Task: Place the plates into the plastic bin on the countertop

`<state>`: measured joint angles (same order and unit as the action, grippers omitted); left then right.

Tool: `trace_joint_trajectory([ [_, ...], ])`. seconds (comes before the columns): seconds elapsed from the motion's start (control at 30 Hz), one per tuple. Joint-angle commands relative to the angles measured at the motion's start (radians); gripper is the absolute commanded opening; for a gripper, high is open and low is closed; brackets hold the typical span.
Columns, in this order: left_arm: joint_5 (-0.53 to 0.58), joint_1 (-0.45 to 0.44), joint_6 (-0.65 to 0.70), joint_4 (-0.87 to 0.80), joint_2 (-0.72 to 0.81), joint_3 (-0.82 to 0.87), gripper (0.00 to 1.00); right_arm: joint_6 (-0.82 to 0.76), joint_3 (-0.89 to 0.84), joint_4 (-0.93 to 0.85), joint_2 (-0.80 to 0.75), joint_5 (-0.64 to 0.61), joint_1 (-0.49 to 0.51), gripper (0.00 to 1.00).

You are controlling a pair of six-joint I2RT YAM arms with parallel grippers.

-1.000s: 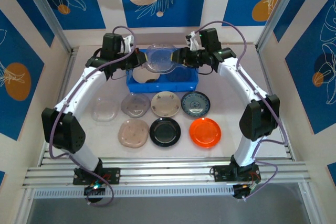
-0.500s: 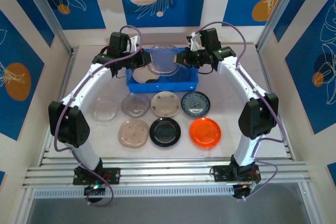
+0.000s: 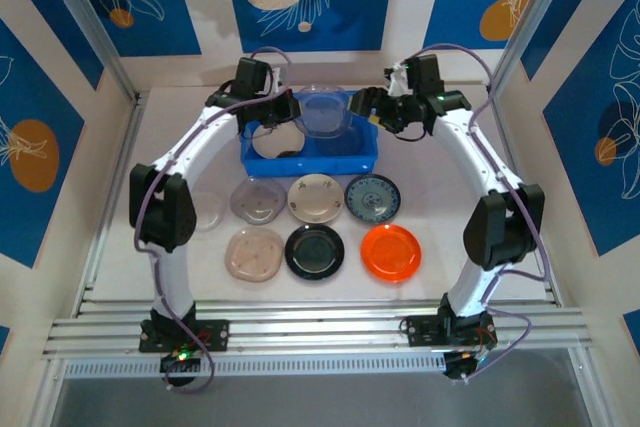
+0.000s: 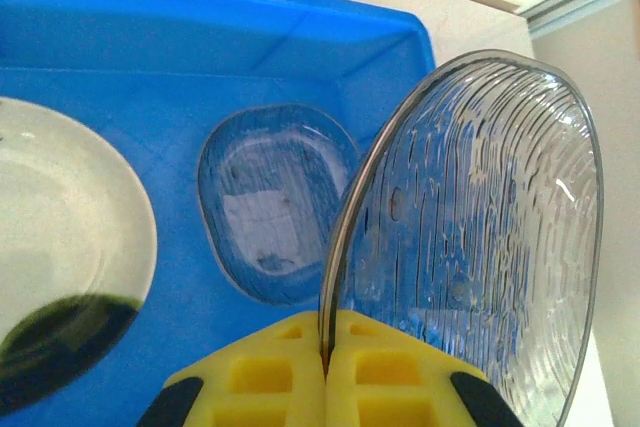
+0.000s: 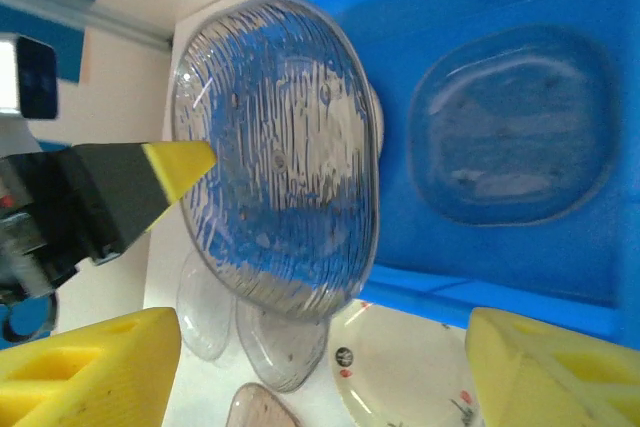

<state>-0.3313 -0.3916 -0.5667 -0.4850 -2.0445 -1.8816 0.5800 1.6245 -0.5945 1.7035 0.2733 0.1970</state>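
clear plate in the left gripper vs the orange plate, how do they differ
The clear plate is gripped by its rim in the left gripper, above the bin; the orange plate lies flat on the countertop. The clear plate is see-through and ribbed; the orange plate opaque and smooth. The clear plate is a rounded square, the orange one round; both are shallow.

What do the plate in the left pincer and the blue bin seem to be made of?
The clear plate, pinched in the left pincer: transparent and glossy, plastic or glass, I can't tell which. Blue shows through its fine ribbing, with bright glints. The plastic bin: opaque bright blue, likely plastic, smooth with a soft sheen and moulded rounded corners.
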Motion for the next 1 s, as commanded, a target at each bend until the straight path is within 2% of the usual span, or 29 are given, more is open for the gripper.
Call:
trace_joint_trajectory([
  [0.0,0.039,-0.024,-0.004,-0.021,-0.077,-0.095,0.0,0.023,-0.033,0.004,-0.081,-0.023,-0.035,0.75],
  [0.27,0.163,-0.056,-0.044,-0.02,-0.194,-0.171,0.0,0.022,-0.096,-0.001,-0.13,-0.013,-0.079,0.75],
  [0.97,0.153,-0.062,-0.099,-0.091,-0.441,-0.371,0.0,0.025,-0.155,0.004,-0.163,0.009,-0.104,0.74],
])
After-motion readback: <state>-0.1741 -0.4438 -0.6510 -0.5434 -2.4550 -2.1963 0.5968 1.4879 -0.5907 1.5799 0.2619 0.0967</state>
